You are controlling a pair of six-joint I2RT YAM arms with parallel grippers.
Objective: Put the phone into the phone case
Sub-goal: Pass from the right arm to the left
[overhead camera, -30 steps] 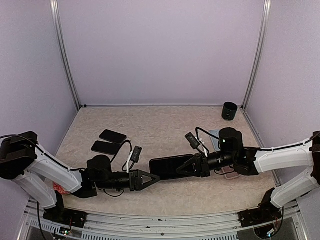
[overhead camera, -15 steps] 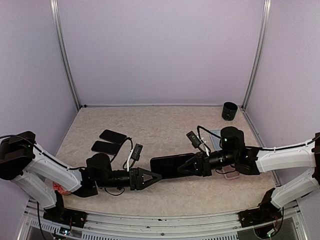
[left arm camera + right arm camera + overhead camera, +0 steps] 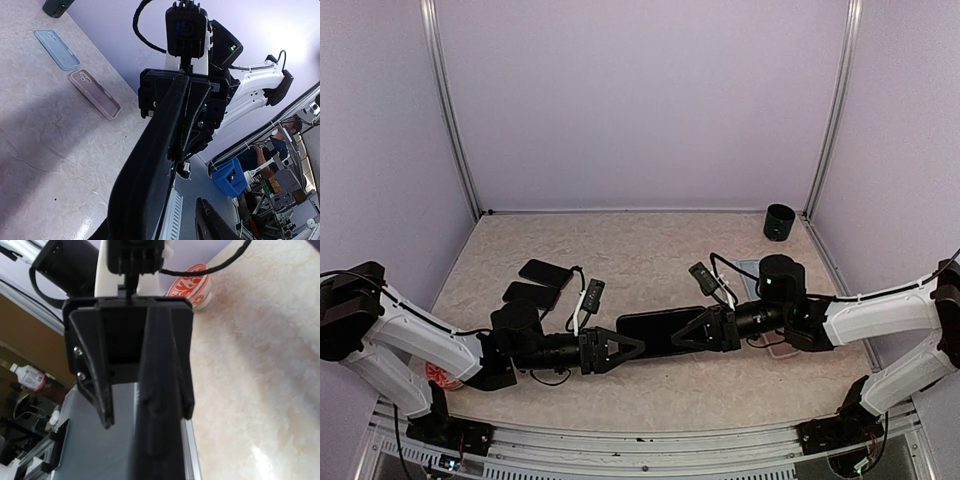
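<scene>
Beige tabletop [image 3: 650, 260], by its front edge: a black phone [image 3: 655, 328] is pinched by the right gripper [image 3: 680, 340], its other end flanked by the spread left gripper [image 3: 634, 347].

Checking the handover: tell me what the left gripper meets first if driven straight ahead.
The black phone held by the right gripper; its near end seems between the left gripper's open jaws.

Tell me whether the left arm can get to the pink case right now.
Probably not. The left fingers straddle the phone that the right gripper holds, and the right arm lies between them and the pink case on the far side.
</scene>
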